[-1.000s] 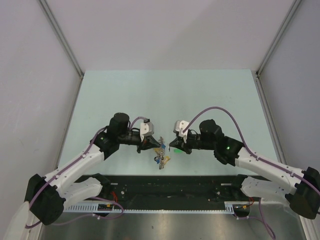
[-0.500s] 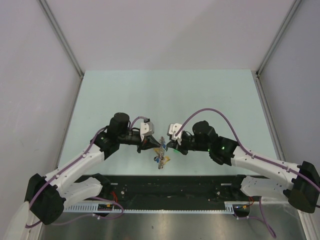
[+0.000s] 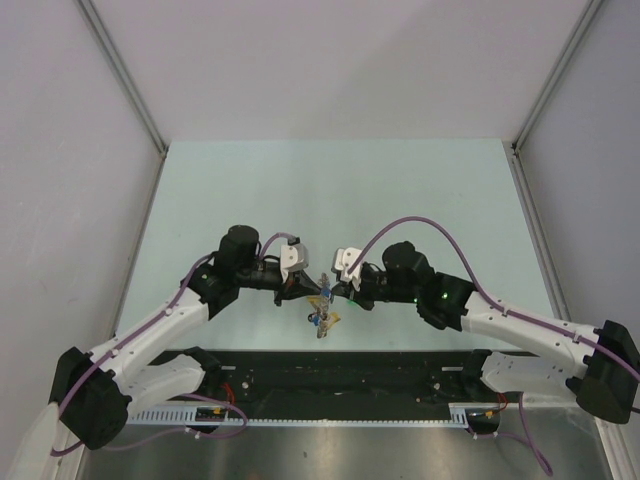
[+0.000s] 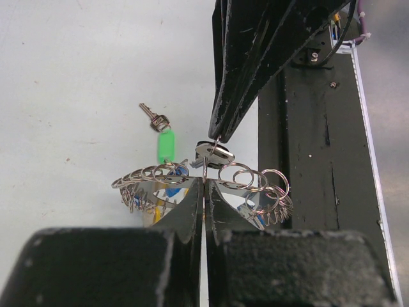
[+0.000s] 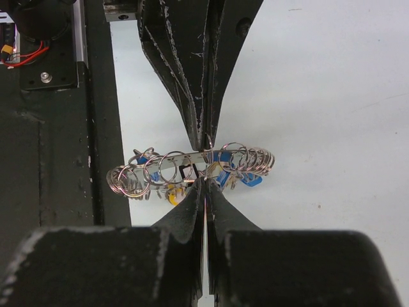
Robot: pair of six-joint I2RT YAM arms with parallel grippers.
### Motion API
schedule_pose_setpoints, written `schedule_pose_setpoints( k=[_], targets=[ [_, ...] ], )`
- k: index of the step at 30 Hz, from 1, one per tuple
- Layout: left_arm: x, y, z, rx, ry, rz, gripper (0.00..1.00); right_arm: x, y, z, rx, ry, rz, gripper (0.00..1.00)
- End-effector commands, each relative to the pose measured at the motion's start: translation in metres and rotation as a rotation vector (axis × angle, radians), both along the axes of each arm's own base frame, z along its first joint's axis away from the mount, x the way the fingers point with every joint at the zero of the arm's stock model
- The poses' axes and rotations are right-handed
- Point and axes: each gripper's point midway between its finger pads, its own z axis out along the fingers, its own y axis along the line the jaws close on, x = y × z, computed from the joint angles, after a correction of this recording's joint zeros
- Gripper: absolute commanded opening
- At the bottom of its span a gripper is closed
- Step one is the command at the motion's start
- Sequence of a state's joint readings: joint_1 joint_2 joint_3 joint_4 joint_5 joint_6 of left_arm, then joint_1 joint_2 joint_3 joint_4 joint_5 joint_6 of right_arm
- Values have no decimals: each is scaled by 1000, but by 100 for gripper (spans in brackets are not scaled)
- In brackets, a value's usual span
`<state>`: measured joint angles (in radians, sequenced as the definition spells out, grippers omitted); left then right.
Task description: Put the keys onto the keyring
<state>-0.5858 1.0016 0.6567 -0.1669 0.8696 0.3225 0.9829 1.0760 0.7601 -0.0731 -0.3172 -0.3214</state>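
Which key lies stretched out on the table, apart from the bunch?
The key with the green tag: it lies flat beyond the keyring, with its blade fully visible, while the others are bunched at the ring.

The left arm (image 3: 150, 335) is reaching from its base at the near left and bending at the elbow toward the middle, its wrist pointing rightward. The right arm (image 3: 520, 328) is mirroring that pose from the near right, its wrist pointing leftward. The left gripper (image 3: 313, 287) and the right gripper (image 3: 337, 290) are meeting almost tip to tip, both held well above the table and roughly level. The left fingers (image 4: 188, 211) are pressing together with no visible gap, and the right fingers (image 5: 190, 208) are doing the same. In each wrist view the other gripper's closed tips are pointing straight back at the camera's own.
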Motion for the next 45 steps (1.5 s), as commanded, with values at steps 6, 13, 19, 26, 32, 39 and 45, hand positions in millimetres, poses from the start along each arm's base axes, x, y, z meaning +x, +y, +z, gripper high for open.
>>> schedule_pose_setpoints(
  k=[6, 13, 19, 26, 32, 39, 45],
  targets=[
    [2, -8, 31, -73, -69, -46, 0, 9, 7, 17, 20, -55, -21, 0],
    [3, -8, 30, -69, -71, -40, 0, 11, 5, 20, 21, -66, -41, 0],
    [4, -7, 31, -69, -73, -39, 0, 5, 8, 23, 35, -58, -9, 0],
    [4, -7, 29, -66, -71, -36, 1, 3, 9, 25, 45, -59, 0, 0],
    [3, -7, 29, -66, -68, -40, 0, 3, 9, 25, 46, -61, -4, 0],
    [3, -7, 29, -66, -67, -45, 0, 3, 10, 26, 51, -60, -1, 0],
    [2, -8, 29, -66, -66, -50, 0, 3, 11, 26, 52, -61, -1, 0]
  ],
)
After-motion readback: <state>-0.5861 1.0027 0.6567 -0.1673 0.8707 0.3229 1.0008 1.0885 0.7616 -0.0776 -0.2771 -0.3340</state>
